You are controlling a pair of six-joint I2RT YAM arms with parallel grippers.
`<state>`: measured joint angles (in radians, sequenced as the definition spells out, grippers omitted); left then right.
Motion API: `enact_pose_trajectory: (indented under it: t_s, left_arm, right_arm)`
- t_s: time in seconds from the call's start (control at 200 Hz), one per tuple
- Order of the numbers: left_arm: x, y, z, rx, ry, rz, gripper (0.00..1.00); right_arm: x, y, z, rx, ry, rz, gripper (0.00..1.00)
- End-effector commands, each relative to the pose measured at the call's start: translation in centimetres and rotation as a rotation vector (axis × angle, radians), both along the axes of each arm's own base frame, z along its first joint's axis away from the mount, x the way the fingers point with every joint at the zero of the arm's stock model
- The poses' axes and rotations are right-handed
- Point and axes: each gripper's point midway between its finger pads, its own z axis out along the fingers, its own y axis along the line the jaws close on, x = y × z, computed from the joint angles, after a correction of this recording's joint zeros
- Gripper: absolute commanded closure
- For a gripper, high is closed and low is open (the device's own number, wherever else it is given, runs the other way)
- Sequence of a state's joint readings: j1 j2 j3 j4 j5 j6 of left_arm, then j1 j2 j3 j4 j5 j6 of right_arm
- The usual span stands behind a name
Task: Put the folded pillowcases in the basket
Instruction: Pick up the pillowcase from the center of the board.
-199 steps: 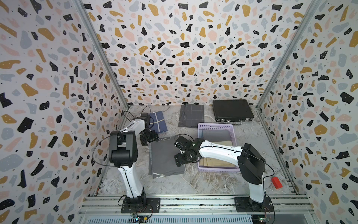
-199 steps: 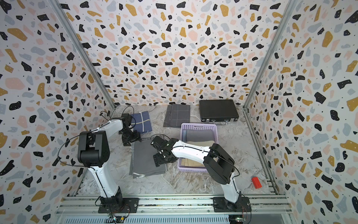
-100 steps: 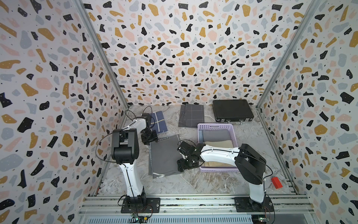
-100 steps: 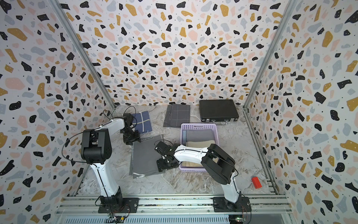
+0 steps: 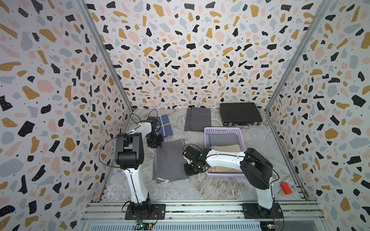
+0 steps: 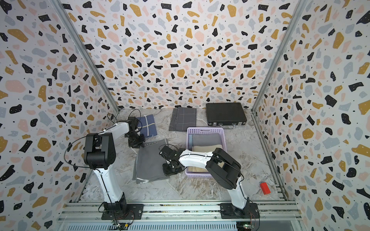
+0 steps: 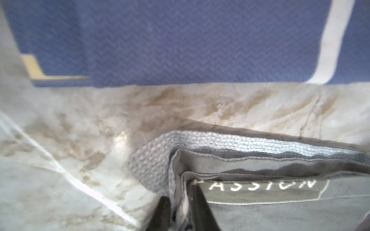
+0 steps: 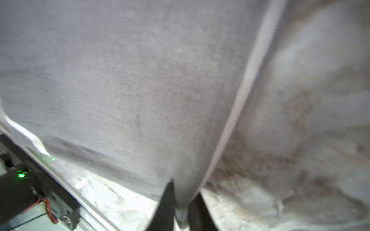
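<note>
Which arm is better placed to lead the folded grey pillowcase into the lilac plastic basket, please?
Probably right: the right gripper grips the folded grey fabric pillowcase beside the shallow lilac plastic basket; the left gripper holds its far corner.

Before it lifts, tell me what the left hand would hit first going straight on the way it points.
The left hand is shut on the corner of the grey pillowcase, so that cloth comes first, then probably the marble table just beyond. The blue folded cloth lies farther along; depth is unclear.
</note>
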<state>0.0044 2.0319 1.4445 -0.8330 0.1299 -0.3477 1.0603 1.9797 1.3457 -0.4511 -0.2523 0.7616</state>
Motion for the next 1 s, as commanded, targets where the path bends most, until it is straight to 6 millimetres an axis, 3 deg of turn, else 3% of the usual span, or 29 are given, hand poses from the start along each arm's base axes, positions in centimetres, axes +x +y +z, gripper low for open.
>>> enact_pose_trajectory:
  t_s: [0.0, 0.07, 0.25, 0.375, 0.395, 0.656, 0.846, 0.941, 0.956, 0.996]
  left_arm:
    - [-1.2, 0.1, -0.4, 0.023, 0.036, -0.010, 0.91]
    - [-1.2, -0.1, -0.1, 0.014, 0.027, -0.010, 1.00]
    - [-1.5, -1.2, 1.7, 0.014, -0.002, -0.028, 1.00]
    - [-1.9, -2.3, 4.1, 0.027, -0.053, -0.054, 1.00]
    - [-2.0, -2.5, 4.6, 0.029, -0.065, -0.056, 1.00]
    - [-2.8, -3.8, 9.2, 0.008, -0.184, -0.057, 1.00]
    - [-2.9, -6.1, 12.8, -0.034, -0.270, -0.084, 1.00]
    - [-2.7, -8.3, 15.4, -0.061, -0.330, -0.114, 1.00]
    - [-2.6, -8.8, 15.8, -0.067, -0.339, -0.123, 1.00]
    - [-2.4, -10.2, 17.1, -0.082, -0.371, -0.148, 1.00]
  right_arm:
    - [0.6, 0.6, 0.9, 0.012, -0.025, 0.003, 0.99]
    - [0.8, 0.5, 0.9, 0.007, -0.036, 0.000, 1.00]
    - [1.2, 0.3, 2.5, 0.021, -0.080, -0.006, 1.00]
    - [1.8, -0.3, 5.0, 0.030, -0.140, -0.013, 1.00]
    - [0.6, 0.3, 5.4, 0.036, -0.150, 0.017, 1.00]
    - [1.1, -1.8, 10.7, 0.047, -0.256, -0.004, 1.00]
    - [1.5, -5.4, 14.1, 0.004, -0.349, -0.034, 1.00]
    - [1.5, -8.1, 15.4, -0.024, -0.383, -0.066, 1.00]
    - [2.4, -9.2, 15.7, -0.028, -0.388, -0.102, 1.00]
    - [2.8, -10.9, 16.0, -0.037, -0.394, -0.134, 1.00]
